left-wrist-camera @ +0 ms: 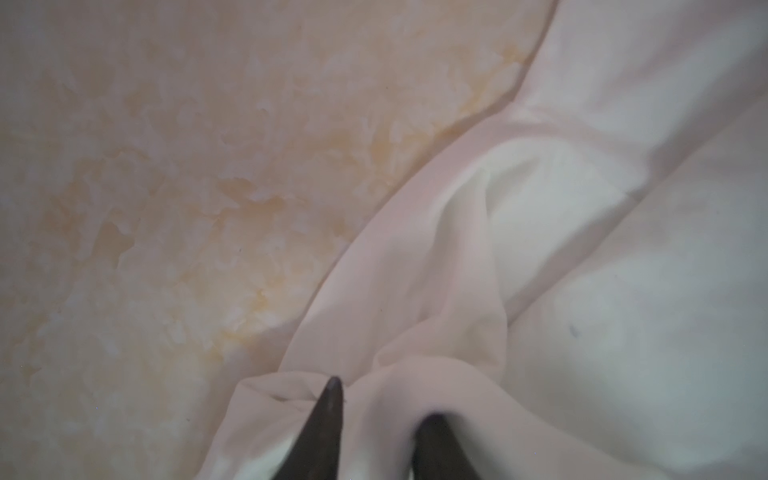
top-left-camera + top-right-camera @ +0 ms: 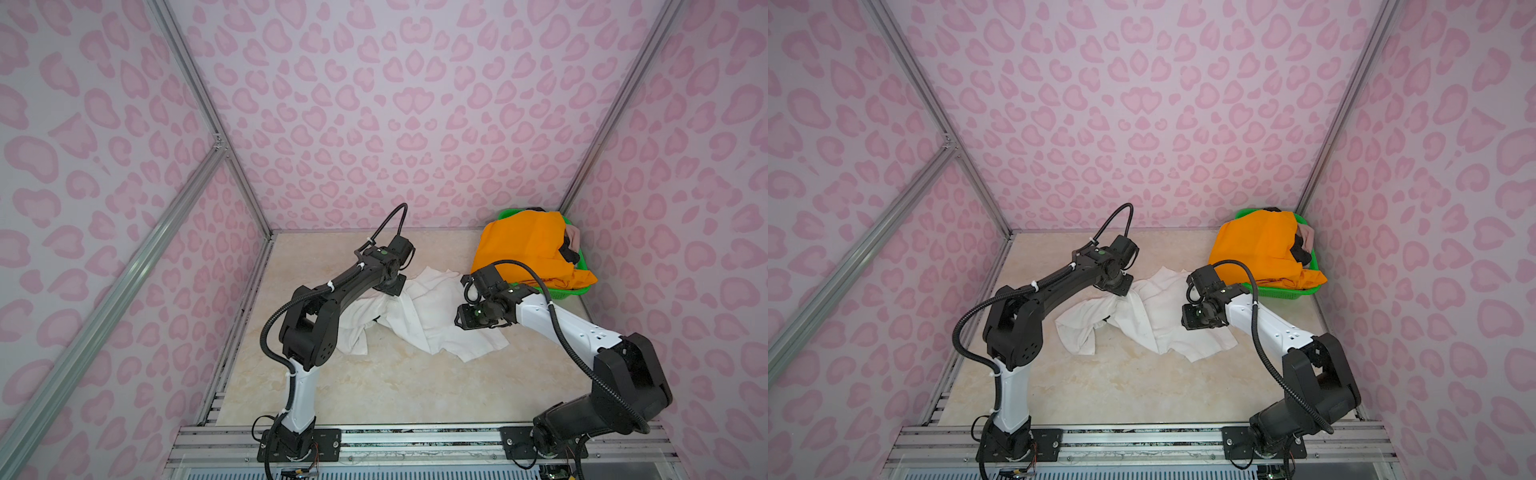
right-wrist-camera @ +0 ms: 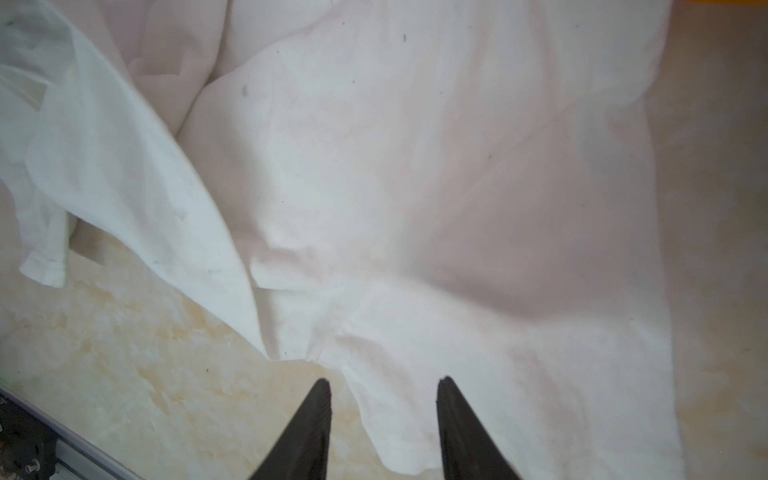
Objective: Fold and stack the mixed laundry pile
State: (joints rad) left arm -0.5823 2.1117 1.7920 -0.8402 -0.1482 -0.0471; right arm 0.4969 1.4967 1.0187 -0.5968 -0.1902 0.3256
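A crumpled white T-shirt lies spread on the marble table between both arms. My left gripper is raised above the left-middle part of the shirt. Its jaws stand apart, with a raised fold of the shirt between them that drapes over one fingertip. My right gripper hovers open over the shirt's hem, one finger above bare table and one above cloth. Bright orange shorts cover the rest of the pile in the basket. A black piece and a beige-pink piece show beside them.
The green mesh basket sits in the far right corner against the pink patterned walls. Bare marble tabletop stretches from the shirt to the aluminium rail at the front, where both arm bases stand.
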